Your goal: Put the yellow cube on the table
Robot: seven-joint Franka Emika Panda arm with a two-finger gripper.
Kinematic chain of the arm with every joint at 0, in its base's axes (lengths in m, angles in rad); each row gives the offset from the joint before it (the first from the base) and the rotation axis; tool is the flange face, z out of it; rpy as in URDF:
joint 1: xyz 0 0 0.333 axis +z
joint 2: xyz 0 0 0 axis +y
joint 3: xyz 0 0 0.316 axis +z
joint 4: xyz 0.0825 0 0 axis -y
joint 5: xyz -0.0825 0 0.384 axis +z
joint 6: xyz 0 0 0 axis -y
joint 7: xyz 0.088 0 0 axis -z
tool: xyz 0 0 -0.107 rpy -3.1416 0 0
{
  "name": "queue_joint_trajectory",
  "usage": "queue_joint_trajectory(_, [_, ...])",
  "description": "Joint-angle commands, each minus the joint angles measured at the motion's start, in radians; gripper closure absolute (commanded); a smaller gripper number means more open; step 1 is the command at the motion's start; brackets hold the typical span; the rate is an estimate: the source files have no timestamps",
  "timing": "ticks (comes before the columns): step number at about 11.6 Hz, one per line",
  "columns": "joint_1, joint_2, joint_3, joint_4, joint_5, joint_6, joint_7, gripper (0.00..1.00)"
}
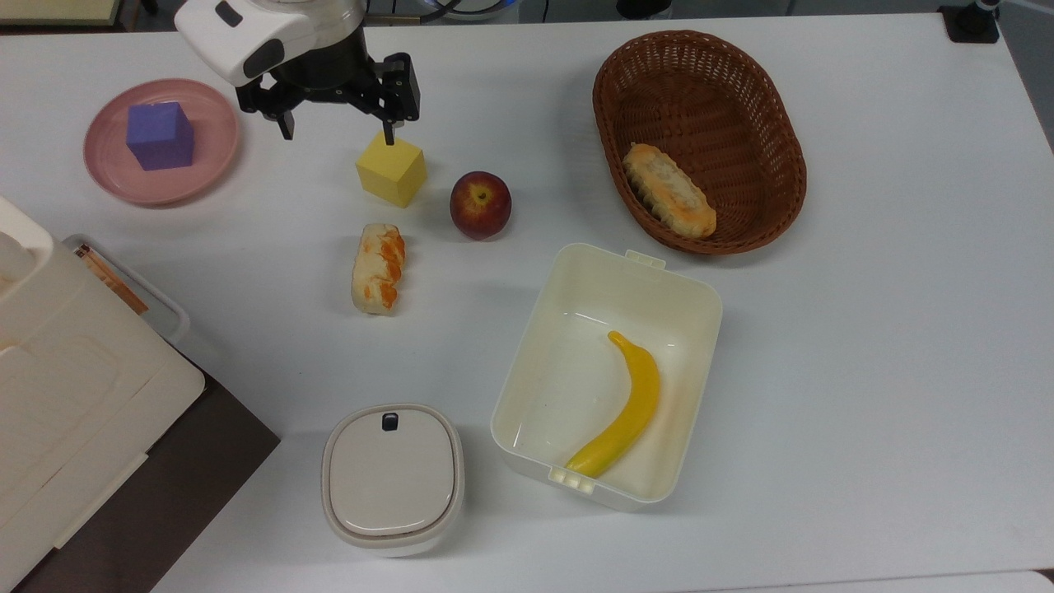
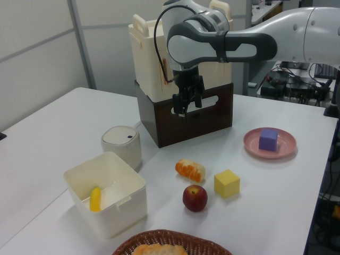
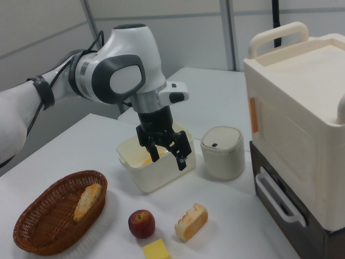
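Top view, yellow cube (image 1: 392,170): resting on table (image 1: 865,346), beside apple (image 1: 480,204).
Jaws: gripper (image 1: 336,132) spread wide, empty, raised above cube.

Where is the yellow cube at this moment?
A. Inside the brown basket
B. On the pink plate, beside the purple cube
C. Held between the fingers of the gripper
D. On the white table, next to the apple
D: the yellow cube rests directly on the table, close to the apple, while the open gripper is raised above the table and holds nothing.
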Motion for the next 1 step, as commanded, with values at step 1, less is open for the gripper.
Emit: queue_joint_trajectory(1, [0.004, -0.018, -0.011, -0.013, 0.002, 0.018, -0.005, 0.0])
